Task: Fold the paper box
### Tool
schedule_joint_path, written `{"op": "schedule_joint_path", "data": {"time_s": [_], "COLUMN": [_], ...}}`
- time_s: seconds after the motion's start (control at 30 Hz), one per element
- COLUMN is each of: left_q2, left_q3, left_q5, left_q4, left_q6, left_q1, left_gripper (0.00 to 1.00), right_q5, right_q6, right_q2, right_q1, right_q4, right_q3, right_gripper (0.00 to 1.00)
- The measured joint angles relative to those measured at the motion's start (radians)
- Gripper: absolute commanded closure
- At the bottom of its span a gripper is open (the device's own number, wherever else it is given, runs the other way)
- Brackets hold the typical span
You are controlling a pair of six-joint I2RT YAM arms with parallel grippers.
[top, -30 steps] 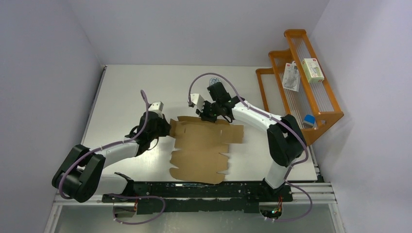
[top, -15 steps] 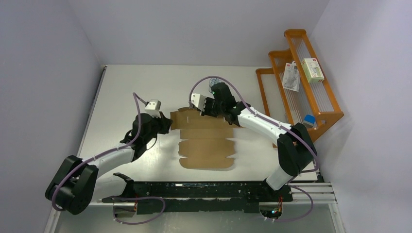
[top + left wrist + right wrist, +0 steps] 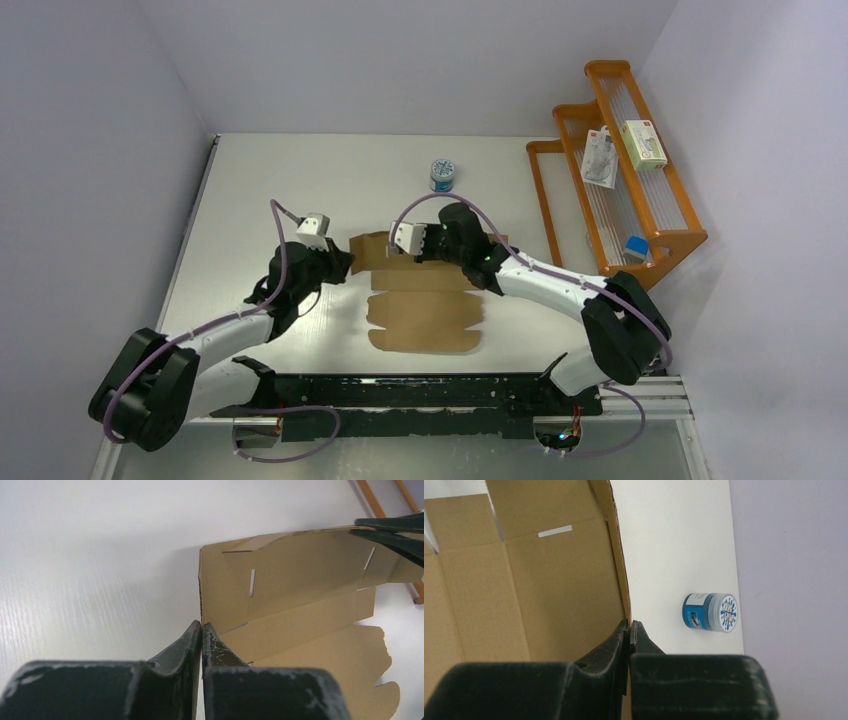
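Unprinted brown die-cut paper box (image 3: 425, 320), far slotted panel raised. The left gripper (image 3: 201, 626) and right gripper (image 3: 630, 622) pinch its edges. Label on the blue-white round tin (image 3: 710, 612) is illegible.

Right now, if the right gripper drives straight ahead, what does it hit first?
The paper box: the right gripper is shut on its raised panel's edge, which runs on ahead. Past that, probably only table; the tin sits off-line.

No lettering can be read: print on the round blue-and-white tin (image 3: 710, 612) and on the white packages (image 3: 644, 144) in the orange wire rack (image 3: 608, 70) is too small.
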Motion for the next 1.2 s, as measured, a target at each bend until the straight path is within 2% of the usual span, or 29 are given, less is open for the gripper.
{"op": "schedule_joint_path", "data": {"time_s": [0.03,0.17,0.27,0.37,0.53,0.7,0.87,1.2], "left_q2": [0.011,0.075,0.095,0.093,0.060,-0.032,-0.056,0.177], "left_q3": [0.000,-0.002,-0.008,-0.016,-0.014,-0.019,-0.081,-0.088], "left_q5": [0.001,0.006,0.006,0.005,-0.016,-0.005,0.061,0.095], "left_q4": [0.000,0.002,-0.004,-0.024,-0.141,-0.201,-0.097,0.114], "left_q6": [-0.007,-0.045,-0.071,-0.093,-0.119,-0.127,-0.163,-0.177], "left_q1": [0.000,0.000,0.000,0.000,0.000,0.000,-0.002,-0.006], "left_gripper": [0.91,0.76,0.72,0.58,0.52,0.38,0.34,0.34], "right_q5": [0.003,0.023,0.042,0.058,0.074,0.085,0.107,0.123], "right_q6": [0.000,0.003,0.010,0.016,0.020,0.020,0.019,0.015], "right_q2": [-0.009,-0.037,-0.061,-0.081,-0.085,-0.085,-0.085,-0.097], "right_q1": [0.003,0.019,0.032,0.042,0.059,0.072,0.087,0.108], "right_q4": [0.020,0.090,0.148,0.203,0.252,0.275,0.285,0.284], "right_q3": [-0.024,-0.099,-0.154,-0.197,-0.225,-0.230,-0.230,-0.230], "right_gripper": [1.00,1.00,1.00,1.00,1.00,1.00,1.00,1.00]}}
